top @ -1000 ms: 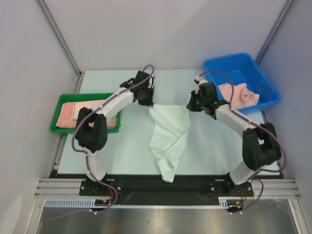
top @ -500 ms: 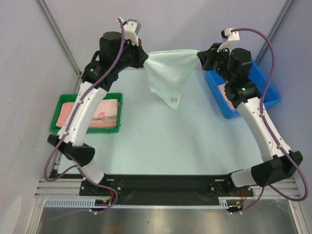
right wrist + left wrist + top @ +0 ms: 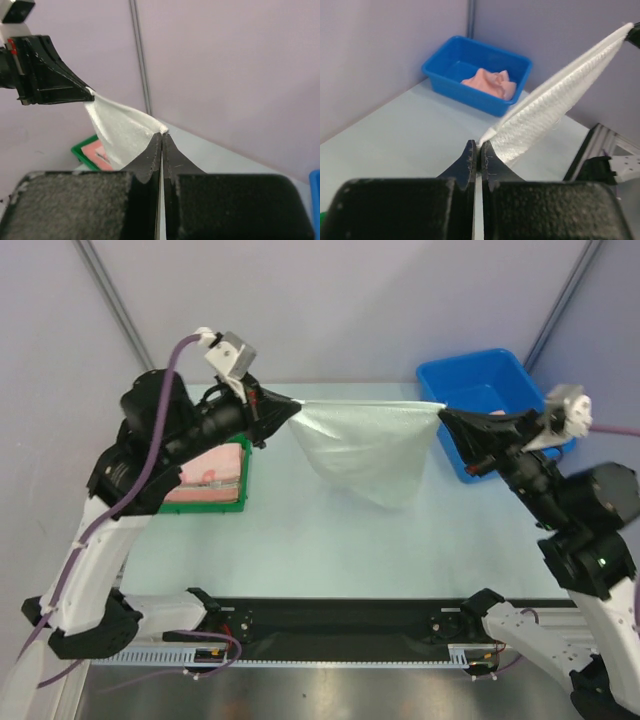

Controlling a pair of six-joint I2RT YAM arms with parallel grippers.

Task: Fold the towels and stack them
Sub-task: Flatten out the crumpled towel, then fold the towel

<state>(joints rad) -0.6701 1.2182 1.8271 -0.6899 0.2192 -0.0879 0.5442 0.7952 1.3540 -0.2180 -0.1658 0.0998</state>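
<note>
1. White cloth: the white towel (image 3: 365, 445) hangs in the air over the table (image 3: 330, 540). Its top edge is pulled taut and roughly level between the two grippers, and the body sags to a rounded low point. From above I cannot tell whether that low point is clear of the table.
2. Change: a second ago it lay rumpled on the table with both grippers low at its far corners. Half a second ago it was up but bunched into a narrow tail. The arms have now drawn apart, and the cloth is spread wide.
3. Left gripper (image 3: 479, 145): jaws pinched tight on the towel's left top corner. Right gripper (image 3: 161, 134): clamped likewise on the right top corner.
4. Other pieces: a folded salmon-pink towel (image 3: 205, 475) sits in the green tray (image 3: 215, 508). A crumpled salmon towel (image 3: 490, 84) lies in the blue bin (image 3: 445, 75).
5. Judgement: the lift and stretch has opened the sheet out. It looks ready to be laid flat for a first fold, which has not begun on this piece.
</note>
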